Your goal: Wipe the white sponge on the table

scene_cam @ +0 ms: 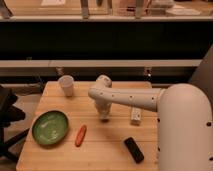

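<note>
readable text, labels, numbers: none | jaws: down at the middle of the table (102, 150)

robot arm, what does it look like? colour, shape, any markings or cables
The arm is off-white, made of smooth rounded tubes, with a row of small dark dots along the forearm and a few on the bulky shoulder shell. No loose cables show. The gripper, a short pale tip, is low over the middle of the table.

One view – high, behind the arm (131, 98) – looks down on the table (102, 152), claw (104, 116) mid-table.
</note>
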`<state>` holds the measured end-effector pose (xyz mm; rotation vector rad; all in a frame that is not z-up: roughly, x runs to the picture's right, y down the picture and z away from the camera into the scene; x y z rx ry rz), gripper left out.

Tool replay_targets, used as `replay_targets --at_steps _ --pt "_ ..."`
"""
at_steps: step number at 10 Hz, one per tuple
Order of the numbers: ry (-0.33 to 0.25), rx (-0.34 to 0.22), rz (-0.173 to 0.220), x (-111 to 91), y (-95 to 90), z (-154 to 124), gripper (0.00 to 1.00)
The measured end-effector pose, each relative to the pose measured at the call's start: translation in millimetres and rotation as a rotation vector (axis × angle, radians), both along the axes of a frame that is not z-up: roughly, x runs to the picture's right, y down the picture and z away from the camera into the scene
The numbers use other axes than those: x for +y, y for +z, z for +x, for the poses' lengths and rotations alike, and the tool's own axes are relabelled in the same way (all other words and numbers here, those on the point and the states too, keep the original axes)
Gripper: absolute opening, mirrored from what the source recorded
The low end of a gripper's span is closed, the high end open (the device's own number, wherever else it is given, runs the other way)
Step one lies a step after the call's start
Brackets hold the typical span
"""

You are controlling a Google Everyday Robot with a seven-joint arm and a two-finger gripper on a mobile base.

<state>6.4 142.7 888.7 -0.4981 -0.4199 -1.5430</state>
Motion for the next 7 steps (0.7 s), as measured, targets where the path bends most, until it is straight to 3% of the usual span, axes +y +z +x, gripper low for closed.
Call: replay_targets --at_steps 7 --pt "-0.026 -0.025 0.011 0.2 -4.5 0.9 0.0"
